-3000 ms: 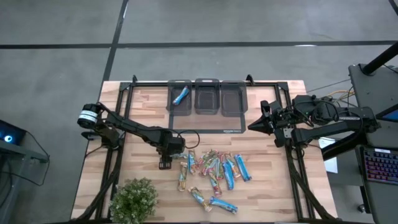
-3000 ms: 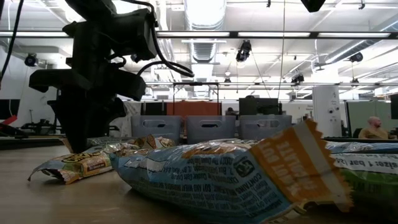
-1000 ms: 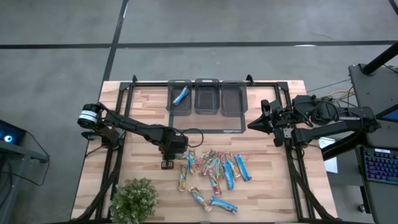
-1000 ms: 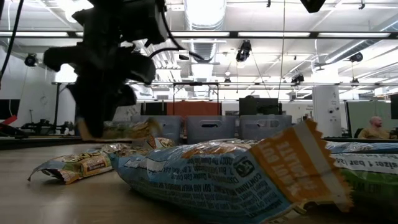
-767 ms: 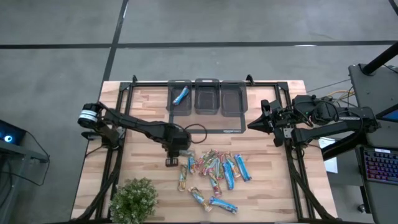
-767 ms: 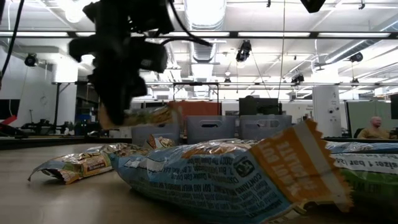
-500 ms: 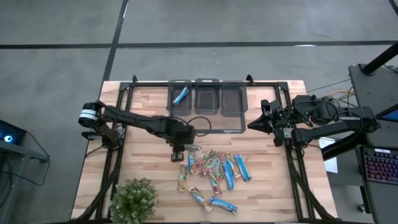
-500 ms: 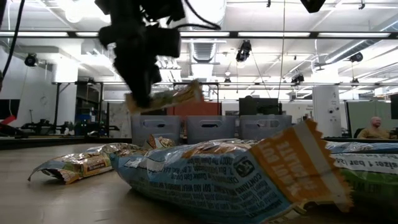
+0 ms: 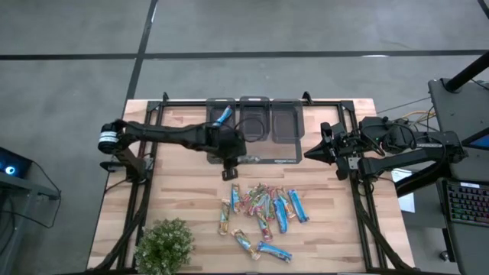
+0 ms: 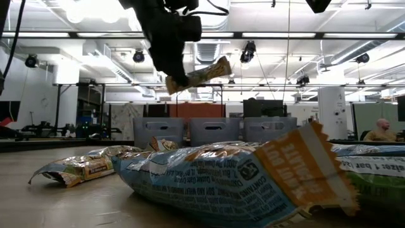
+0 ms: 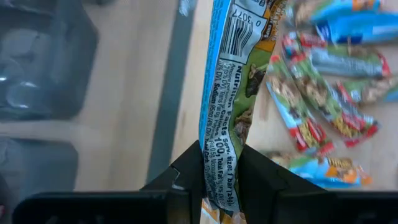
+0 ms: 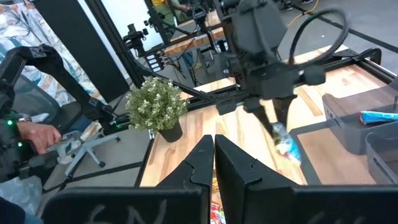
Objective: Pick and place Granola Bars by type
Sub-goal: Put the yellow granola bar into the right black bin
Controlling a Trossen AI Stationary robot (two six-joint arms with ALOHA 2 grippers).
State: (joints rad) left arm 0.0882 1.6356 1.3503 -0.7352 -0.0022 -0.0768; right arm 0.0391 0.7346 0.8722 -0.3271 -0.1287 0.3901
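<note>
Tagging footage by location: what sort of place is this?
Probably a robotics lab in an open industrial hall: exposed ceiling ducts, a wooden table with mounted arms, and a keyboard beside it.

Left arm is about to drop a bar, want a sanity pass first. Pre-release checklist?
1. Left pincer shut on the multicoloured bar: ok.
2. Bar lifted clear of the pile: ok, it hangs in the air in the low view.
3. Pincer over a bin: not ok, it is at the near edge of the bins.
4. Left bin already holds a blue bar, so that one is the wrong type: ok to avoid.
5. Right pincer shut, parked at the table's right: ok.
</note>
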